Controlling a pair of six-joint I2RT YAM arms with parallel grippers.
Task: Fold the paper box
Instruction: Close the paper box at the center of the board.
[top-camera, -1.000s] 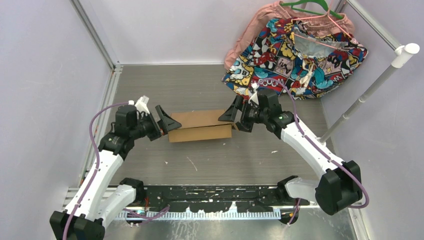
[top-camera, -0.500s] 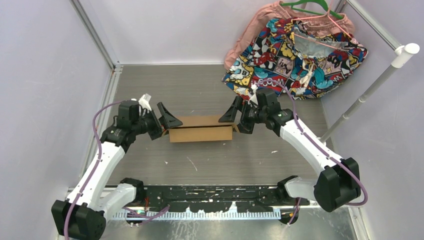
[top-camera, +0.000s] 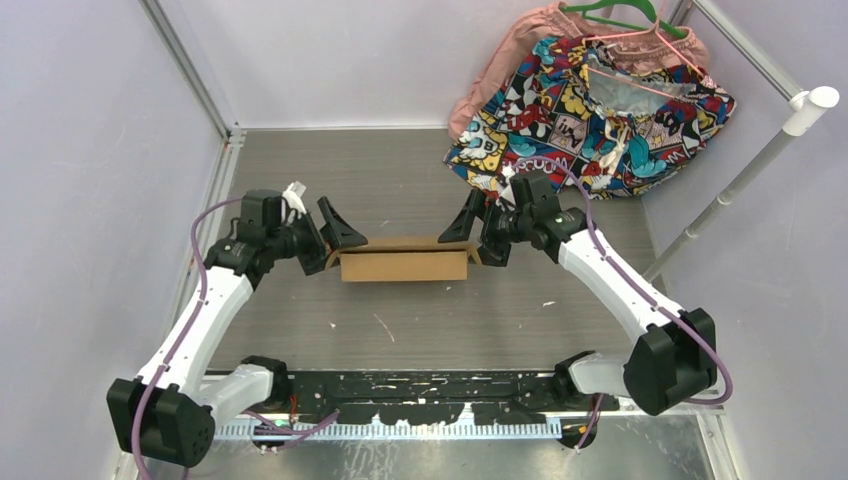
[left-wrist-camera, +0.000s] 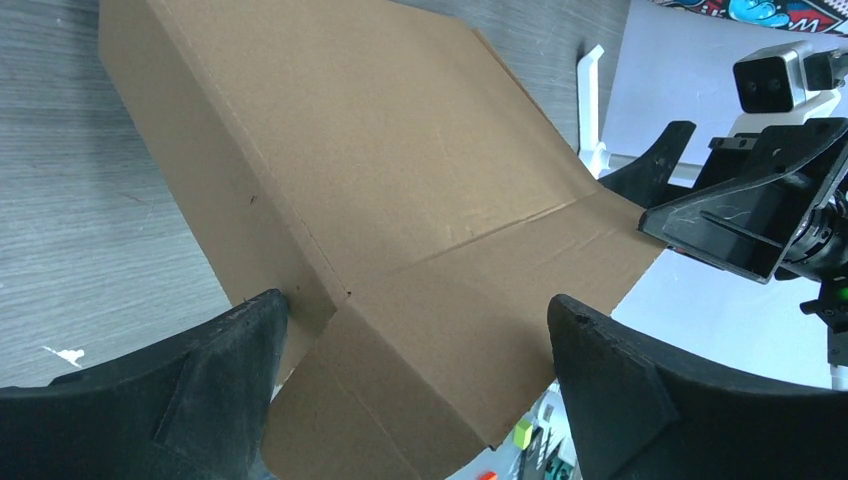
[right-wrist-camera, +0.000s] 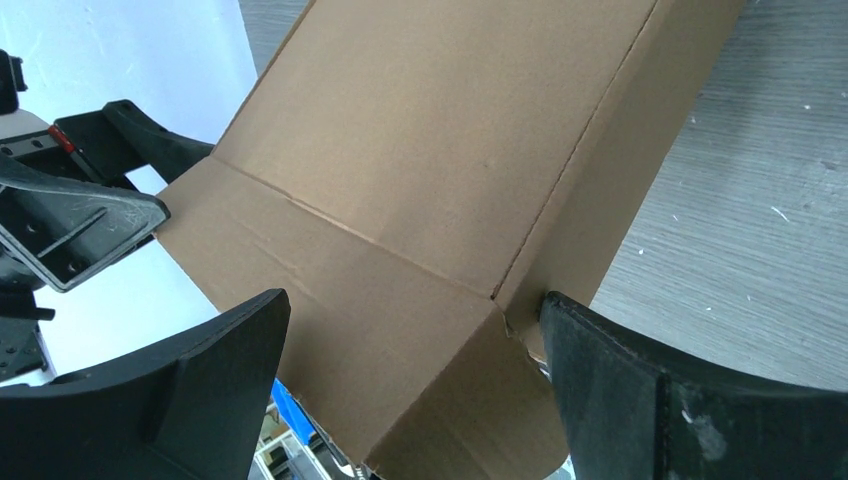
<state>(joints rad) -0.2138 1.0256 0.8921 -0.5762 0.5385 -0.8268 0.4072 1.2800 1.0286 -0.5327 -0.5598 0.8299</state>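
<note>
The paper box is a shallow brown cardboard mailer on the grey table, held up between both arms, with its long front wall toward the camera. My left gripper stands open astride the box's left end. In the left wrist view the box fills the frame, and its end flap lies between the fingers of the left gripper. My right gripper is open astride the right end. In the right wrist view one of the fingers of the right gripper touches the corner of the box.
A comic-print cloth and a pink garment hang on a green hanger at the back right. A white pole slants along the right side. A metal frame post stands at the back left. A black rail runs along the near edge.
Both grippers have turned a little in place. The box between them has tipped, so less of its top face and more of its front wall shows.
</note>
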